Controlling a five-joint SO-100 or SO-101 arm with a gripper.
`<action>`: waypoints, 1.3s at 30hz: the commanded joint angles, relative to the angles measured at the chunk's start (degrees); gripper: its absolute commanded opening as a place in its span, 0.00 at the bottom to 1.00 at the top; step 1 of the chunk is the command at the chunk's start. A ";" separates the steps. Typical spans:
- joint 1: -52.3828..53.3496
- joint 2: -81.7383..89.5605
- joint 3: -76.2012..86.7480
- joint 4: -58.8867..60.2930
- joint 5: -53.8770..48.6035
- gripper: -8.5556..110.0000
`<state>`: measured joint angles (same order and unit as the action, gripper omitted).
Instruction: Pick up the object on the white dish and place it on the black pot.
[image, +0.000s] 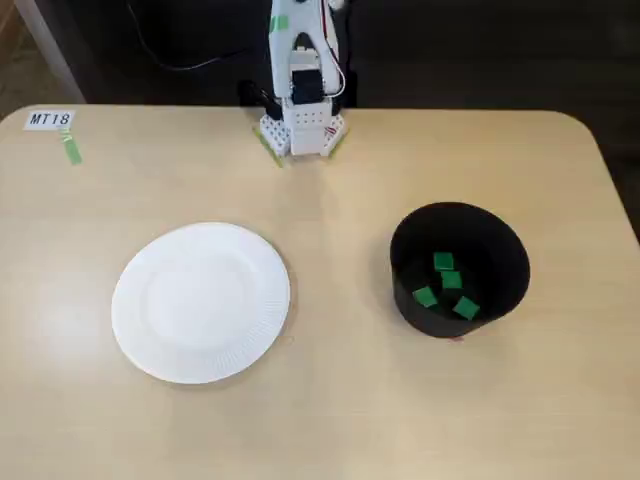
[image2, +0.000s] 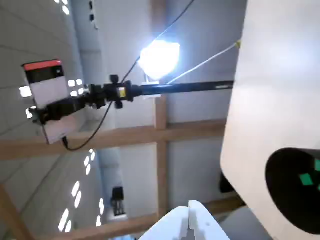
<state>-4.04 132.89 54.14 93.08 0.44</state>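
The white dish (image: 201, 302) lies at the left middle of the table in the fixed view, and its surface is bare; no green cube shows on it. The black pot (image: 458, 270) stands to the right and holds several small green cubes (image: 452, 281). The pot (image2: 292, 192) and cubes (image2: 305, 179) also show at the right edge of the wrist view. The arm (image: 303, 85) is folded back at the table's far edge, well away from both. My gripper (image2: 190, 210) points out into the room, its white fingers together with nothing between them.
A white label "MT18" (image: 50, 119) and a strip of green tape (image: 71, 150) sit at the far left corner. The arm's base (image: 300, 132) stands at the far middle edge. In the wrist view a camera boom (image2: 150, 90) and a bright lamp (image2: 159, 57) hang above.
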 joint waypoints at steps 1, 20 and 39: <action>1.14 12.39 24.70 -10.02 2.46 0.07; 4.39 47.81 98.88 -28.21 -2.64 0.07; 5.01 57.83 119.44 -26.81 -4.39 0.07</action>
<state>1.23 184.39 172.97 67.41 -4.48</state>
